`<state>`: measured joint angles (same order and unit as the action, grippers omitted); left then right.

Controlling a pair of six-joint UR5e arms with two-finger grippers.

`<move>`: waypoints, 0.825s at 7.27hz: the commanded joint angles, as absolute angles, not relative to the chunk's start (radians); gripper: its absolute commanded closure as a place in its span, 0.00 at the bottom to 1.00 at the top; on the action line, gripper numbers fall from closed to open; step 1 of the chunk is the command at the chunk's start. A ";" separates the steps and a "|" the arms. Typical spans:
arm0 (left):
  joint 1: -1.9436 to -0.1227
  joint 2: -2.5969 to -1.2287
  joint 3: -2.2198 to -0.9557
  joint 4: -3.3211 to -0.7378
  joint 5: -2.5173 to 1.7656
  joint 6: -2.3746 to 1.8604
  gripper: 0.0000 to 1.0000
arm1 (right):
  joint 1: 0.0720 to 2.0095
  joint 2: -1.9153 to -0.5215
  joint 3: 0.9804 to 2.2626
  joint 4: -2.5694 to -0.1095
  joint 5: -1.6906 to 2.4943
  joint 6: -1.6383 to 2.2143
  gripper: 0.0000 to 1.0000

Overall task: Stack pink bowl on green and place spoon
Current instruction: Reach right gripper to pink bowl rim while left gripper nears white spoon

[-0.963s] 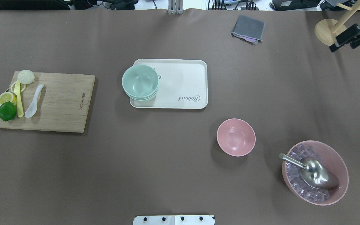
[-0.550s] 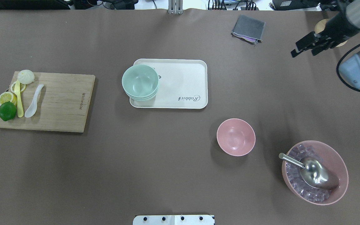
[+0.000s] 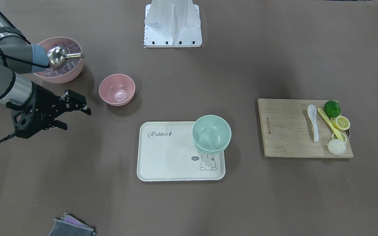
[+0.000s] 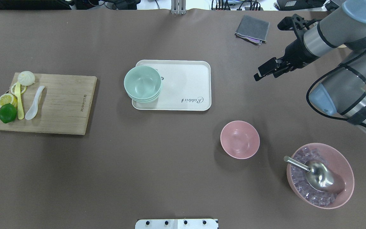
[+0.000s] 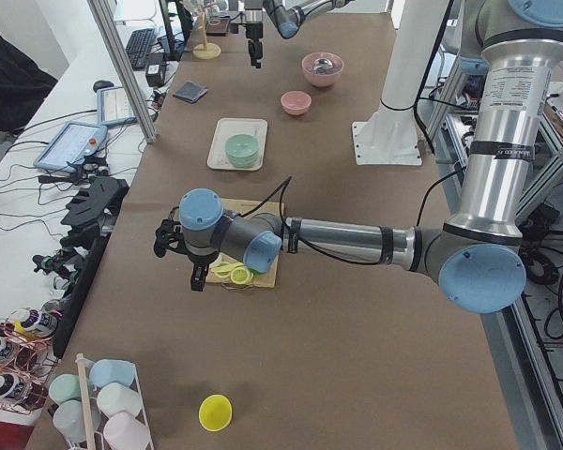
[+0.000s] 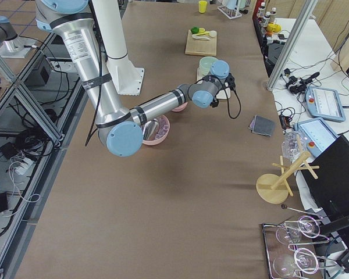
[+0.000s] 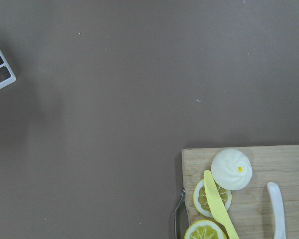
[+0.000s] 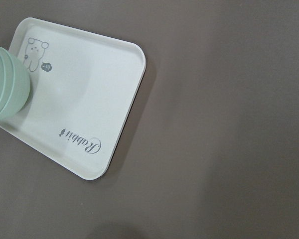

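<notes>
The small pink bowl (image 4: 240,139) stands upright on the brown table, right of centre, and also shows in the front view (image 3: 116,89). The green bowls (image 4: 142,83) sit nested on the left end of a white tray (image 4: 186,86). The white spoon (image 4: 35,102) lies on a wooden cutting board (image 4: 65,105) at far left. My right gripper (image 4: 265,75) hangs open and empty above the table, beyond and to the right of the pink bowl; the front view (image 3: 77,120) shows its jaws apart. My left gripper (image 5: 183,262) shows only in the left side view, near the board; it is open.
A large ribbed pink bowl (image 4: 345,168) with ice cubes and a metal scoop (image 4: 319,176) stands near right. A grey cloth (image 4: 253,28) lies at the far right. A lime (image 4: 7,113), lemon slices, a bun and a yellow utensil (image 4: 19,101) share the board.
My right arm has swung in from the far right corner toward the table's middle, and its gripper is now nearer than the grey cloth. My left gripper has come down a little. Nothing else moved.
</notes>
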<state>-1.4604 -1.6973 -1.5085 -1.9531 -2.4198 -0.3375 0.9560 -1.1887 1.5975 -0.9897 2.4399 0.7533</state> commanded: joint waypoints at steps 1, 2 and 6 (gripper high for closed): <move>-1.387 -1.739 -1.509 -1.983 -2.419 -0.497 0.03 | 0.844 -1.213 1.592 -0.858 2.344 0.857 0.00; -1.349 -1.776 -1.509 -1.988 -2.415 -0.587 0.04 | 0.821 -1.221 1.589 -0.857 2.335 0.861 0.00; -1.295 -1.828 -1.497 -1.979 -2.418 -0.647 0.03 | 0.727 -1.250 1.575 -0.861 2.303 0.868 0.18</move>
